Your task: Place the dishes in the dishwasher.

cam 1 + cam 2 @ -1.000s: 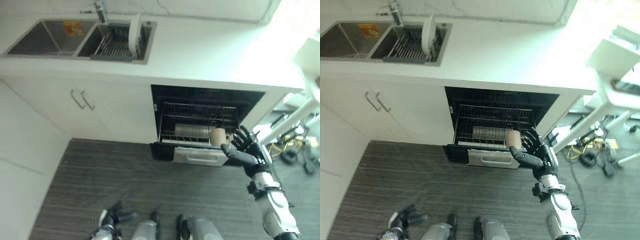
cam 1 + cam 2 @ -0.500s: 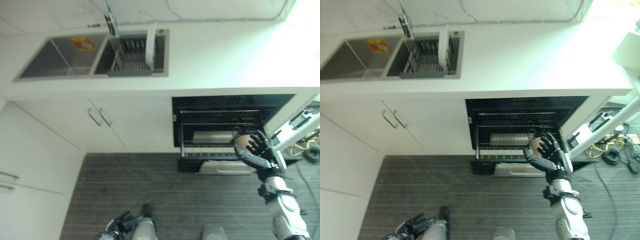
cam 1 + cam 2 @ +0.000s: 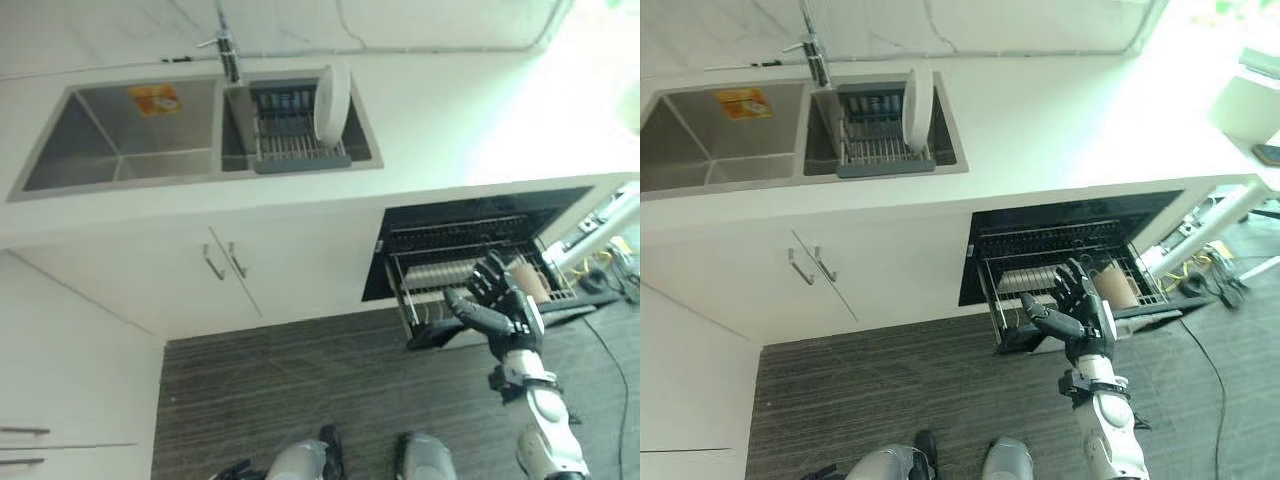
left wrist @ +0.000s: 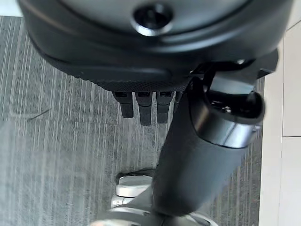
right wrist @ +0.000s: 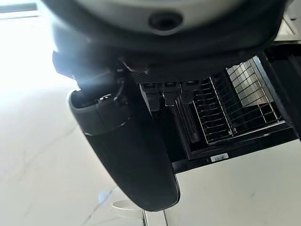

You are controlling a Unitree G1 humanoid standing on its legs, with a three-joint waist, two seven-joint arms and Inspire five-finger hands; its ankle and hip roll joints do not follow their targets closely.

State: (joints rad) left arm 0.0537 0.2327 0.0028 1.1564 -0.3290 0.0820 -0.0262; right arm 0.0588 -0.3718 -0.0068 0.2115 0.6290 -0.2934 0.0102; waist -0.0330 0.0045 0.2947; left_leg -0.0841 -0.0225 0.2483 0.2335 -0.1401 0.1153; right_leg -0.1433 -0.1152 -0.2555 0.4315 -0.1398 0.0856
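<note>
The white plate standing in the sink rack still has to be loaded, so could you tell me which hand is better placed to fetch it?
Probably the right hand: it is raised and open beside the dishwasher rack. The left hand hangs over the floor. The plate is far from both.

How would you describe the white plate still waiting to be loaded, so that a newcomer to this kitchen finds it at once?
Start at the double sink set in the white countertop. Its basin under the tap holds a dark dish rack. The white plate stands on edge at that rack's end farthest from the tap, the rack's one pale, round dish.
</note>
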